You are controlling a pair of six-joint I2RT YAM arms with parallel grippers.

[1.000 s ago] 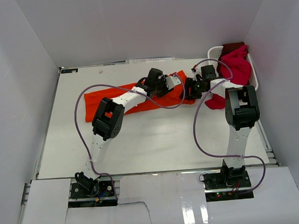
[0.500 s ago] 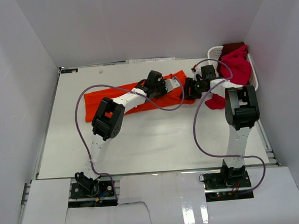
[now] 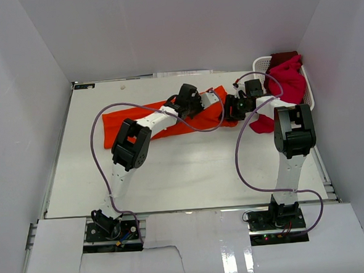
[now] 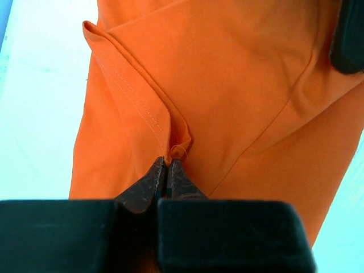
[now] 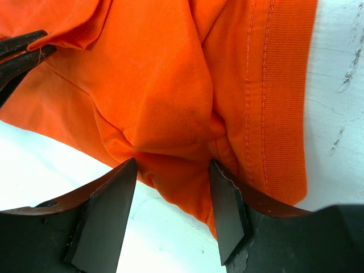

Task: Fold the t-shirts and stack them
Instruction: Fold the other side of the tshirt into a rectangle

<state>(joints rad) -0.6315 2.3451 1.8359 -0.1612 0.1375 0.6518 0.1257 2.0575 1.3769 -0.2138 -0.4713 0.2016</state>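
**Early stage: nothing folded or stacked yet**

Orange t-shirt (image 3: 162,120) lies rumpled in a strip across the far middle of the tabletop (image 3: 190,173). Crimson t-shirts (image 3: 287,80) are heaped over the basket (image 3: 259,62), far right. Left fingers (image 4: 145,187) are clamped on an orange hem fold — right fingers (image 5: 108,210) are apart, straddling bunched cloth beside a ribbed edge. Open tabletop on the near side gives room to spread — walls are close left, right and far.

The orange t-shirt (image 3: 116,125) lies unfolded and crumpled in a long band across the far half of the counter (image 3: 190,173), running left to right. Its cloth is creased into ridges, one stitched hem doubled over on itself. A crimson-magenta t-shirt (image 3: 287,80) is heaped on the basket (image 3: 261,62) at far right, spilling over onto the counter. A dark red t-shirt (image 3: 282,57) peeks out behind it.
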